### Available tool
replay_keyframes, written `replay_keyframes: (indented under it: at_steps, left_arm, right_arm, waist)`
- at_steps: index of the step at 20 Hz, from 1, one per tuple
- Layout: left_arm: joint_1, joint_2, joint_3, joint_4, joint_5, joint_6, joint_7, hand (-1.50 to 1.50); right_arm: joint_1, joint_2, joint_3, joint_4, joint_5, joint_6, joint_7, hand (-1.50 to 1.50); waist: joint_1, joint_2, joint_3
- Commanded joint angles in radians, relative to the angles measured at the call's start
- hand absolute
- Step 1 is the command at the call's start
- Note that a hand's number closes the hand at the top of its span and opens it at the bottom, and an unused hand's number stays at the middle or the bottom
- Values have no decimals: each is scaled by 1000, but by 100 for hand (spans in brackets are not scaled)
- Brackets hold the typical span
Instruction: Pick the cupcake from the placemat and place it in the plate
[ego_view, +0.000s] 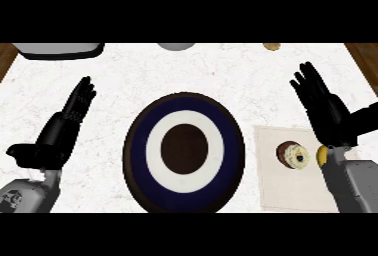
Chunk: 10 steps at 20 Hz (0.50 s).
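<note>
cupcake (293, 155) on placemat (295, 172), rt of plate (184, 150), untouched | looks light, soft top, I'd say crushable; I'd pinch low on sides | R hand (325, 110) flat open, fingers up, just rt of cupcake, holding nothing | L hand (63, 125) resting open lt of plate

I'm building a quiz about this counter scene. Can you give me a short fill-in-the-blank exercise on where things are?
1. The cupcake sits on the ____.
2. The plate lies to the ____ of the placemat.
3. The centre of the plate is ____ in colour.
4. The right robot hand and left robot hand both have ____ fingers.

Missing words: placemat; left; brown; straight
</note>
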<state>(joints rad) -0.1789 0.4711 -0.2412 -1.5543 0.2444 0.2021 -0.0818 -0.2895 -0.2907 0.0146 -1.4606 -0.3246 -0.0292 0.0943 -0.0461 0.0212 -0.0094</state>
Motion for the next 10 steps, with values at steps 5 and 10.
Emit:
replay_keyframes:
  at_steps: [5,10]
  left_arm:
    - [118,-66,11,90,-41,40,-37,0]
    - [131,-45,42,146,16,-10,-25,0]
  right_arm:
    - [35,85,87,-150,62,-24,-56,150]
    - [156,129,68,-183,377,-366,-296,-150]
  waist:
    - [49,-23,9]
    - [25,-23,10]
